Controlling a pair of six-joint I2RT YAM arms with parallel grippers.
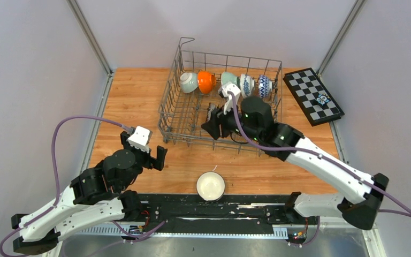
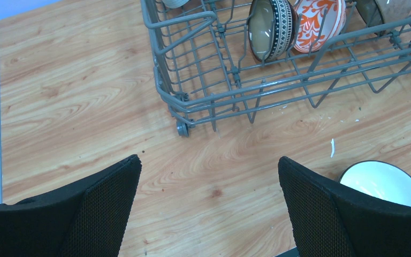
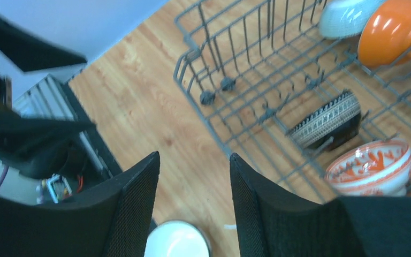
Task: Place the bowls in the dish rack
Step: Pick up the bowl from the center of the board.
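Black mesh-faced fingers (image 2: 107, 203) of the left gripper (image 2: 208, 160) stand wide apart with only bare wooden table (image 2: 75, 107) between them. It hovers near the front left corner of the dish rack (image 2: 192, 91). Just behind one of its fingers sits a white bowl (image 2: 382, 182) with a dark rim, upright on the table, outside the rack and close to the front edge between the two arms.

The right gripper (image 3: 193, 156) hangs over the near side of the rack, its fingers partly spread with nothing between them. Below it, inside the rack, a dark-banded bowl (image 3: 329, 120) stands on edge among the tines, and a red-and-white bowl (image 3: 372, 168) stands just beside it.

Along the far row of the rack, bowls stand on edge side by side: a pale green bowl (image 1: 189, 82), an orange bowl (image 1: 206, 81), another pale bowl (image 1: 227, 78) and two blue-and-white bowls (image 1: 264, 85).

A black-and-white chequered board (image 1: 307, 88) lies to the right of the rack, carrying a small object (image 1: 322, 99) too small to make out
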